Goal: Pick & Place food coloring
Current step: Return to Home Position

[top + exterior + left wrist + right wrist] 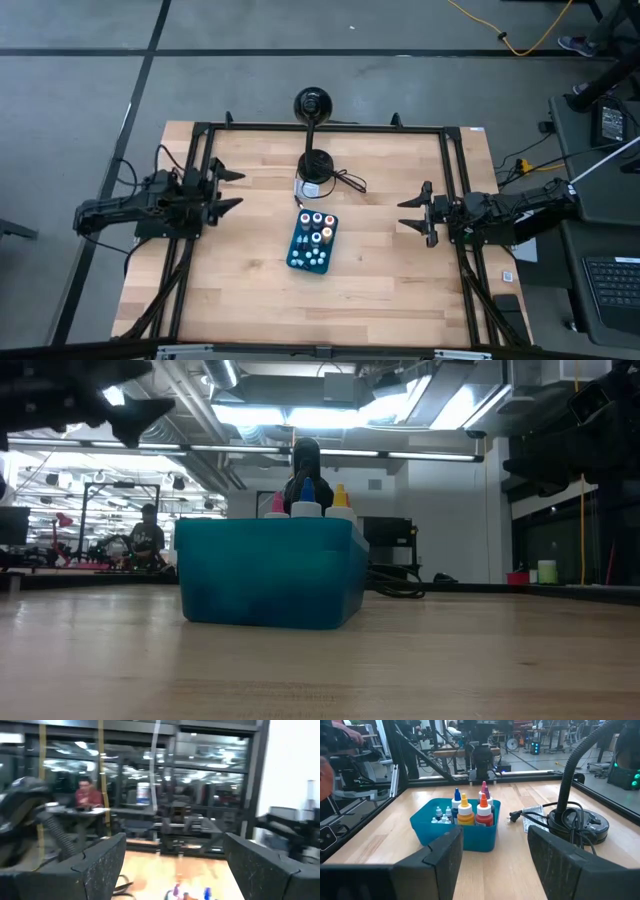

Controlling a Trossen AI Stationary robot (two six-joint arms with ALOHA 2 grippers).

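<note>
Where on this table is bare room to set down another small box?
Bare wood lies between the teal bin and the left end effector, between the bin and the right end effector, and past the bin opposite the camera stand. Crowded: between bin and stand, where a cable lies.

The food coloring bottles (pixel 317 230) are standing upright in the teal bin (pixel 470 839), bigger ones crowding its 12 o'clock end.
</note>
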